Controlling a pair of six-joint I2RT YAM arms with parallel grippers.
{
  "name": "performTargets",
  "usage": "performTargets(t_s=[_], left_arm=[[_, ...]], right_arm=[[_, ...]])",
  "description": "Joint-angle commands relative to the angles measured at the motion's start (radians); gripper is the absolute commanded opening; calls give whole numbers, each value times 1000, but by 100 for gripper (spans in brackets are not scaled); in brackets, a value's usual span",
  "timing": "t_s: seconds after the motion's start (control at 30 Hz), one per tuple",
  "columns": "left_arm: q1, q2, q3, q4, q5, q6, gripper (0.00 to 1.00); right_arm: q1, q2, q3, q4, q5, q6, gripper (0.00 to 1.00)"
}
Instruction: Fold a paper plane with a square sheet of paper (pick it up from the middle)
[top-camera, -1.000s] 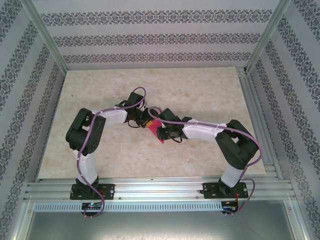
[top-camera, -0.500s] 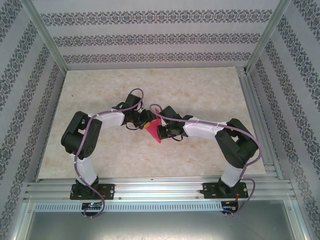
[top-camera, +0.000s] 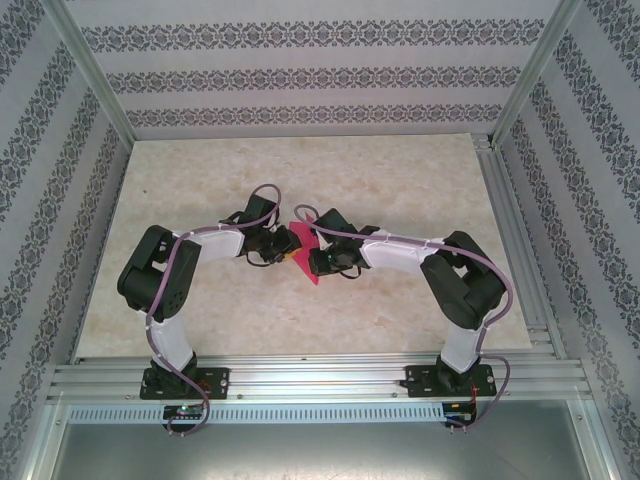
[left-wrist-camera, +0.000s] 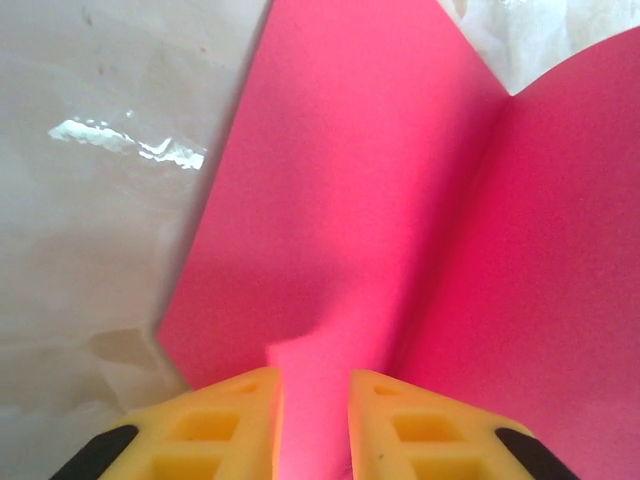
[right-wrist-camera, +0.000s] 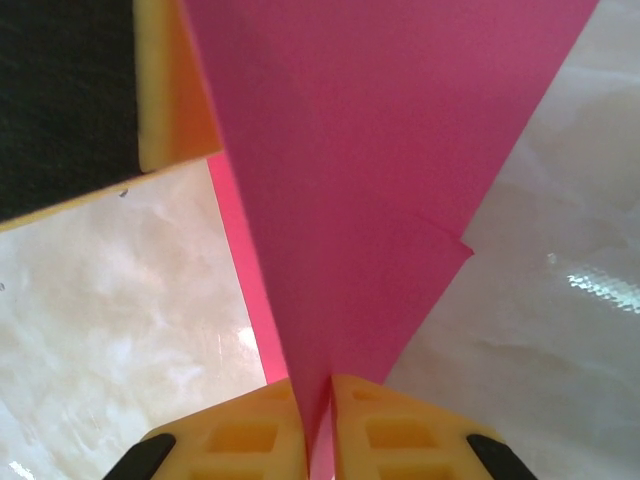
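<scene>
Top external view: the sheet of paper (top-camera: 303, 243) is hanging part-folded over the tabletop's (top-camera: 400, 180) middle, right hand (right-wrist-camera: 315, 385) clamping it, left hand (left-wrist-camera: 315, 378) straddling the crease, grip unclear; it's needing a square pinch there.

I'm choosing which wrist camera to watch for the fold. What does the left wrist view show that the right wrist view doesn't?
Left wrist: the sheet of paper as two panels meeting at a crease, notched at the far edge, and passing between the left tool's fingers.
Right wrist: the right tool pinching the sheet where it narrows, a folded flap corner, and a yellow finger of the other tool beside the sheet.
Both: the pink sheet above the marbled table.
</scene>
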Motion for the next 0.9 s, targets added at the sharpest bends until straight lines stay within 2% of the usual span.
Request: performTargets(t_s=[0.0, 0.2, 0.37, 0.57, 0.73, 0.87], left_arm=[[8, -12, -8, 7, -22, 12, 24], [9, 11, -16, 10, -11, 19, 20], [9, 1, -19, -4, -19, 30, 20], [9, 1, -15, -13, -20, 39, 20], [9, 1, -16, -11, -15, 42, 19], [9, 2, -19, -11, -13, 41, 19]], right_arm=[[5, 23, -5, 53, -44, 36, 13], [-1, 37, -7, 82, -71, 64, 16], [-11, 5, -9, 69, -46, 75, 20], [-17, -9, 14, 38, -24, 66, 15], [-32, -13, -4, 67, -66, 85, 8], [-52, -19, -37, 124, -114, 117, 12]])
